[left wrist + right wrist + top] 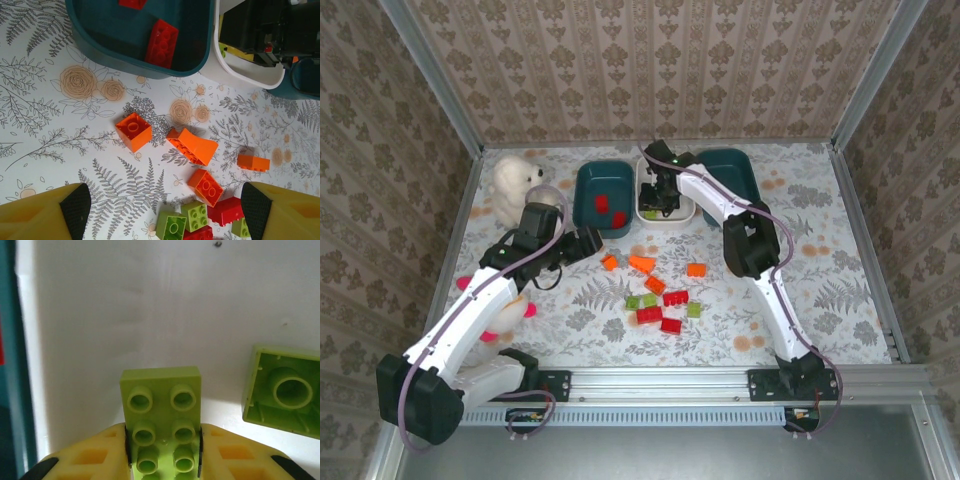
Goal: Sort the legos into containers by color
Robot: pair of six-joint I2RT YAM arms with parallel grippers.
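Note:
My right gripper (162, 460) is shut on a light green lego (162, 405), studs toward the camera, low inside the white container (150, 300); a second green lego (285, 392) lies upside down on its floor. From above, that gripper (658, 200) sits in the white container (685, 213), between two teal containers (588, 185) (732, 170). My left gripper (165, 205) hangs open over the table. Below it lie orange legos (133, 131) (192, 146) (206, 186), green ones (182, 220) and red ones (227, 210). Two red legos (161, 42) lie in the left teal container (100, 45).
A white plush bear (515, 185) sits at the back left, and a pink plush toy (505, 320) lies under the left arm. The loose legos (660, 295) cluster in the table's middle. Metal frame posts and patterned walls close in the table.

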